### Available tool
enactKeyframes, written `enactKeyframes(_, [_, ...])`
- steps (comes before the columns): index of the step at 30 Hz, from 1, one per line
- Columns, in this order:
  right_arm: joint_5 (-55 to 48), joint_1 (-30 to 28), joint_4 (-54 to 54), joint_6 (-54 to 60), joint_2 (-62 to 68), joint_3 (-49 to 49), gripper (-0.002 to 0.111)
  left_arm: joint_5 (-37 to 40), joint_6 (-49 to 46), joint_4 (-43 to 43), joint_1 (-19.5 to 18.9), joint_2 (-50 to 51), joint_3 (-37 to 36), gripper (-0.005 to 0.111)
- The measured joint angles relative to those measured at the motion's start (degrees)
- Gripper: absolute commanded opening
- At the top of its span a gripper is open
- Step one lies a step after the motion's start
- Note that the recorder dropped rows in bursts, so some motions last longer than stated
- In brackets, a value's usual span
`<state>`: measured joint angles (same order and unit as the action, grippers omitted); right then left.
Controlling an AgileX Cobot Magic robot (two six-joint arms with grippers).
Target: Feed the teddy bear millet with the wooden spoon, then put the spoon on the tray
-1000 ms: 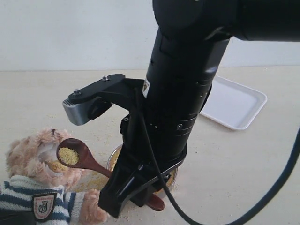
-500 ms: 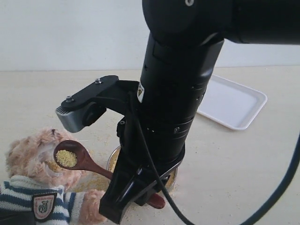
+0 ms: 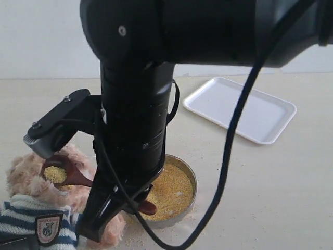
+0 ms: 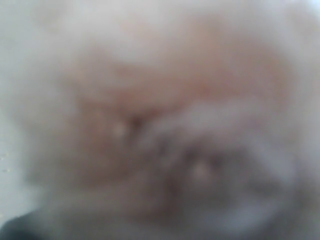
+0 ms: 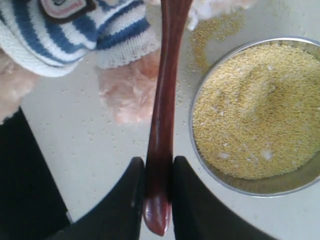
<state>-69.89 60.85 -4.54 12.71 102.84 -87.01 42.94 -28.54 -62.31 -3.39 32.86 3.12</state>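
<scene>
With my right gripper (image 5: 158, 172) pinched narrowly on the handle end of the wooden spoon (image 3: 73, 176), its long axis runs left to the teddy bear (image 3: 23, 179), millet (image 3: 54, 174) at its face, the tray (image 3: 250, 107) far right.

The teddy bear (image 3: 23, 179) sat at the near left corner of the tabletop (image 3: 281, 187). Just to its right, by the near edge, stood the steel bowl (image 3: 192, 179) with the millet (image 3: 169, 190) in it. The wooden spoon (image 3: 70, 178) reached from the bowl's near side to the bear's face. The tray (image 3: 242, 107) lay toward the far right, well apart.
</scene>
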Motion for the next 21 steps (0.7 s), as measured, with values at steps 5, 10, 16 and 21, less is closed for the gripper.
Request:
enactKeyframes(5, [0.00, 2.97, 10.14, -2.02, 0.75, -0.12, 0.013, 0.00, 0.00, 0.00, 0.00, 0.00, 0.00, 0.005])
enactKeyframes(10, [0.00, 6.54, 17.52, -3.97, 0.75, 0.02, 0.013, 0.00, 0.00, 0.00, 0.00, 0.00, 0.00, 0.005])
enactKeyframes(16, [0.00, 9.63, 24.44, -7.28, 0.75, 3.77, 0.013, 0.00, 0.00, 0.00, 0.00, 0.00, 0.00, 0.005])
enactKeyframes(21, [0.00, 12.14, 29.67, -9.98, 0.75, 4.74, 0.013, 0.00, 0.00, 0.00, 0.00, 0.00, 0.00, 0.005])
